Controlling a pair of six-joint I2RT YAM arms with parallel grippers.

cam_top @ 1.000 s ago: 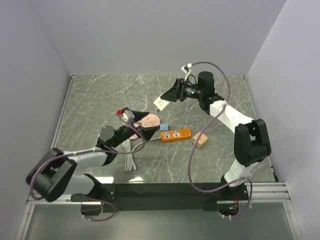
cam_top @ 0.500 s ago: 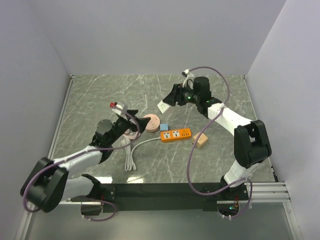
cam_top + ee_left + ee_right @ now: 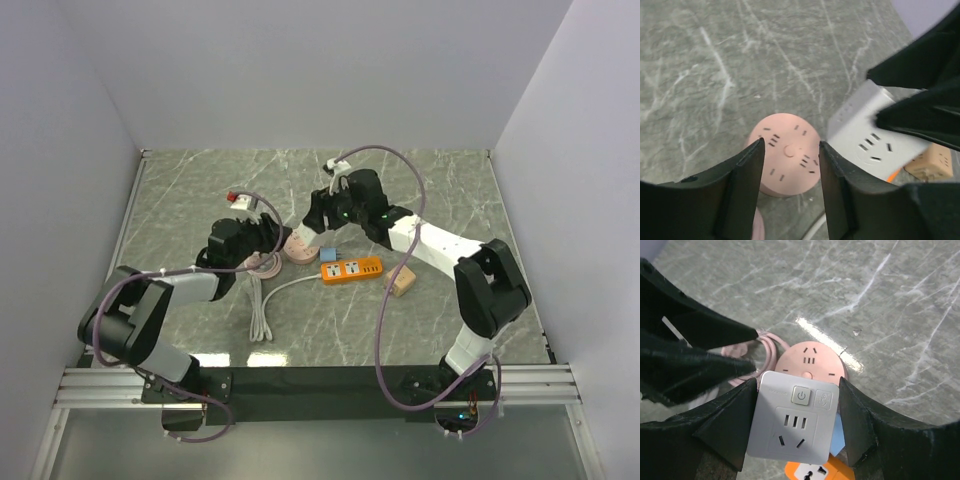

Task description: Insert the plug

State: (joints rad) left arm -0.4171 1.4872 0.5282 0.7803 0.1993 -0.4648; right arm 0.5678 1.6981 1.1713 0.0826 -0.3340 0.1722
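Observation:
My right gripper (image 3: 797, 390) is shut on the plug, a white square adapter (image 3: 799, 422) with a power button and a socket face, gripped by its two sides. It hangs just over a round pink socket (image 3: 812, 360) lying on the marble table. From above, my right gripper (image 3: 318, 215) and the adapter (image 3: 303, 234) are over the pink socket (image 3: 297, 251). My left gripper (image 3: 790, 165) is open and empty. The pink socket (image 3: 788, 159) shows beyond its fingers and the white adapter (image 3: 875, 137) is just to their right. My left gripper (image 3: 272, 238) is close to the socket's left side.
An orange power strip (image 3: 352, 269) lies right of the pink socket, with a small blue piece (image 3: 327, 255) at its left end. A tan block (image 3: 402, 281) sits further right. A white cable (image 3: 262, 312) and a pink cord (image 3: 767, 347) lie under the left arm.
My right arm swung left and down, bringing the white adapter over the pink socket. My left gripper moved down toward the socket and its jaws narrowed.

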